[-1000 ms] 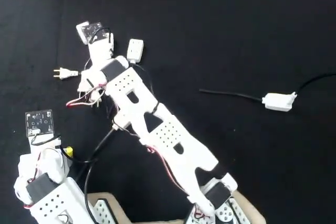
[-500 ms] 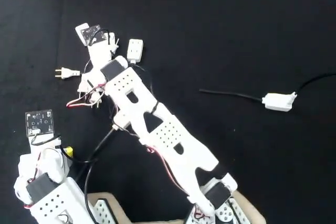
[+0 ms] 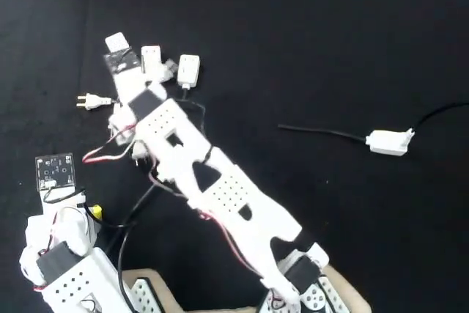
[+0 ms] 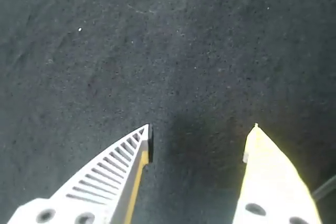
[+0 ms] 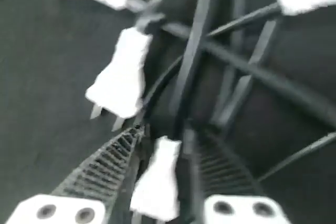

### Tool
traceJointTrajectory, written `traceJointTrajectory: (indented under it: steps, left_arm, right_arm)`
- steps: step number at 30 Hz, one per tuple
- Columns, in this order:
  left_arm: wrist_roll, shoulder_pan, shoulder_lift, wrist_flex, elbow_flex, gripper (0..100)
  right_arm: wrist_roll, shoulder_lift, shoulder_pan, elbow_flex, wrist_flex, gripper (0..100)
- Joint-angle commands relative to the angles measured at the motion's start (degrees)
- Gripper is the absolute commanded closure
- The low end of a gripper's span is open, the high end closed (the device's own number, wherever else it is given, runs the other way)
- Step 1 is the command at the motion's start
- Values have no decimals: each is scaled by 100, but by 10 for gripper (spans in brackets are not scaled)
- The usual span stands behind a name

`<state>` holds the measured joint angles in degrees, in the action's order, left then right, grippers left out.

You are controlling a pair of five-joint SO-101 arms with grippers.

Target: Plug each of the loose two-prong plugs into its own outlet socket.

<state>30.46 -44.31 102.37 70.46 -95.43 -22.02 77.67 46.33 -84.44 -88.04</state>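
The right gripper (image 5: 169,139) has its jaws partly open around a white plug (image 5: 156,184) amid tangled black cables (image 5: 195,51). Another plug (image 5: 119,77) is lying just beside it.

For a clean insertion, square the prongs to the outlet socket (image 3: 188,69) before pushing (a skewed entry is likely to jam).

The left gripper (image 4: 202,129) is hanging with jaws spread over bare table (image 4: 157,35).

The high view is giving the layout: the socket is near the right gripper, and a cabled white block (image 3: 388,141) is well apart. The right wrist view is giving the plug between the open fingers.
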Motion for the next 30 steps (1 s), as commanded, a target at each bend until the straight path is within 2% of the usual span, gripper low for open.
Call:
traceJointTrajectory:
  steps: [1,7,14,17,22,30]
  left_arm:
    - [35,75,9,-26,31,712]
    - [35,75,9,-26,31,712]
    - [35,75,9,-26,31,712]
    - [35,75,9,-26,31,712]
    - [35,75,9,-26,31,712]
    - [35,75,9,-26,31,712]
  right_arm:
    - [-158,-198,167,338,-229,796]
    - [-149,-233,185,312,-598,863]
    - [-123,-92,167,593,-985,875]
    - [-114,-110,193,576,-958,988]
    - [-26,-127,193,541,-958,986]
    - [185,-127,132,-646,-1319,987]
